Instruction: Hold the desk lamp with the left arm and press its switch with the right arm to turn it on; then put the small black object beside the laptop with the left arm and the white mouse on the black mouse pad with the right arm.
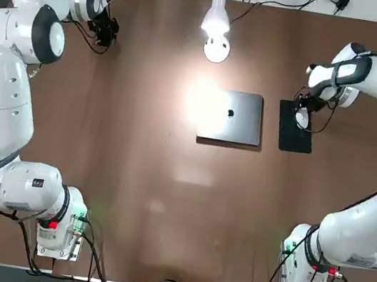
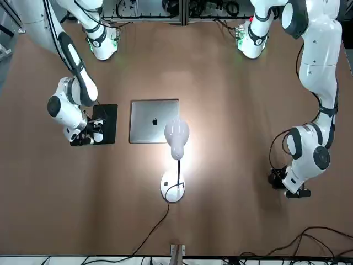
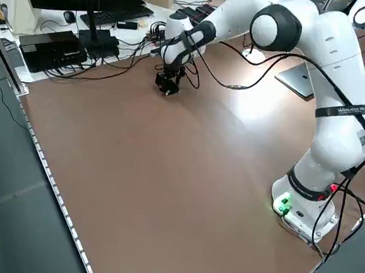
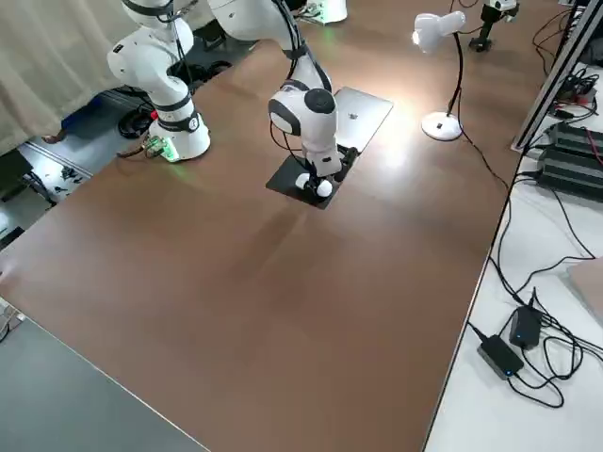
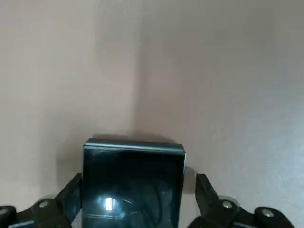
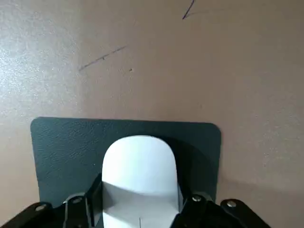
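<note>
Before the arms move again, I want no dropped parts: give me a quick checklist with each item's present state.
1. Desk lamp lit: ok, its head glows and a bright patch falls on the laptop.
2. White mouse over the black mouse pad: ok, the pad shows around it in the right wrist view.
3. Right gripper released from the mouse: not ok, its fingers sit against the mouse's sides.
4. Small black object between the left gripper fingers: ok, but the fingers are wide open around it.
5. Object beside the laptop: not ok, it lies far off near the table's far left corner.
</note>
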You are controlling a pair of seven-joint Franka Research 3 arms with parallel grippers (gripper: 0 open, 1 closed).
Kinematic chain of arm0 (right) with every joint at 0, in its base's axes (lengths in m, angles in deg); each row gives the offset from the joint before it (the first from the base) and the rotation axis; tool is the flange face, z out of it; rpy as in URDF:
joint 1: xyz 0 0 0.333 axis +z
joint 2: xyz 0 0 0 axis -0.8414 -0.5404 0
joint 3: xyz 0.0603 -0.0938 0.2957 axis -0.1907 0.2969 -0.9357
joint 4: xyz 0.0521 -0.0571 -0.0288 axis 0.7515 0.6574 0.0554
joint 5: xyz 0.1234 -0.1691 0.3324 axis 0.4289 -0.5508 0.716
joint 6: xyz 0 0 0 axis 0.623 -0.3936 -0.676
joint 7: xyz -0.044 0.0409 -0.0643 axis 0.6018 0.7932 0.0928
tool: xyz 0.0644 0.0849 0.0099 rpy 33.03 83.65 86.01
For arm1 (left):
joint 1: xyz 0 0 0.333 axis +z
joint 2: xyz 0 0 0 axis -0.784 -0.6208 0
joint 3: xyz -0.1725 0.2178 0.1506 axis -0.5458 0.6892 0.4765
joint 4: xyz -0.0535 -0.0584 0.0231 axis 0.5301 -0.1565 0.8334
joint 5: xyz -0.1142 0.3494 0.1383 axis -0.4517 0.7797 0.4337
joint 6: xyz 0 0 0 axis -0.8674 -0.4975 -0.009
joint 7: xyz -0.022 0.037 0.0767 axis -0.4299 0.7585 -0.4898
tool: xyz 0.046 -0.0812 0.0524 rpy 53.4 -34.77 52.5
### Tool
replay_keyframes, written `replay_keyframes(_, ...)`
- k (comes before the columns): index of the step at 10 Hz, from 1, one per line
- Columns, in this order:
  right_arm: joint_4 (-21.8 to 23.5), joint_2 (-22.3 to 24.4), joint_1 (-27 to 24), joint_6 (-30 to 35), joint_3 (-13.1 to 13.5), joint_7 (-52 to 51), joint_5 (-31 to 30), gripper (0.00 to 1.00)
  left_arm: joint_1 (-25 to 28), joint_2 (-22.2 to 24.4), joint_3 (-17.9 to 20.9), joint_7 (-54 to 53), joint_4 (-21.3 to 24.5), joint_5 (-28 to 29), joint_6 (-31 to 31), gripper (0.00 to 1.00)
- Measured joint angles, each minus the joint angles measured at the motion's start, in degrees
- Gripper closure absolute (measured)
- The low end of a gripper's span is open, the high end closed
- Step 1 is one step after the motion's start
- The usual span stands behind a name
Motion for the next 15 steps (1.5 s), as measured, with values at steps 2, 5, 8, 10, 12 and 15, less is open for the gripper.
replay_keyframes(2, 0.5, -0.1, -0.3, 0.0, 0.3, 0.1, 0.2, 0.25, 0.1, 0.2, 0.2, 0.0, 0.0, 0.1, 0.0, 0.18)
replay_keyframes(5, -0.2, 1.1, -0.5, 1.7, 0.3, 0.1, 0.2, 0.00, 0.1, 0.4, 0.1, 0.0, -0.1, 0.1, 0.4, 0.19)
replay_keyframes(8, -13.6, 8.3, 0.2, 22.0, 0.3, 3.3, 0.2, 0.00, 0.0, 4.7, -2.6, 3.3, 2.7, 0.1, 0.4, 0.19)
replay_keyframes(10, -26.2, 10.3, -0.1, 35.0, 0.8, 5.6, -3.3, 0.00, -0.6, 10.2, -6.4, 9.2, 9.2, 0.2, 0.3, 0.19)
replay_keyframes(12, -36.6, 10.2, -0.4, 44.8, 1.1, 10.4, -7.2, 0.00, -2.3, 15.5, -10.2, 18.4, 16.5, 2.8, 0.3, 0.19)
replay_keyframes(15, -49.2, 10.0, -2.3, 55.3, 1.2, 11.2, -11.1, 0.00, -3.1, 20.4, -19.7, 36.9, 25.5, 9.9, 0.3, 0.19)
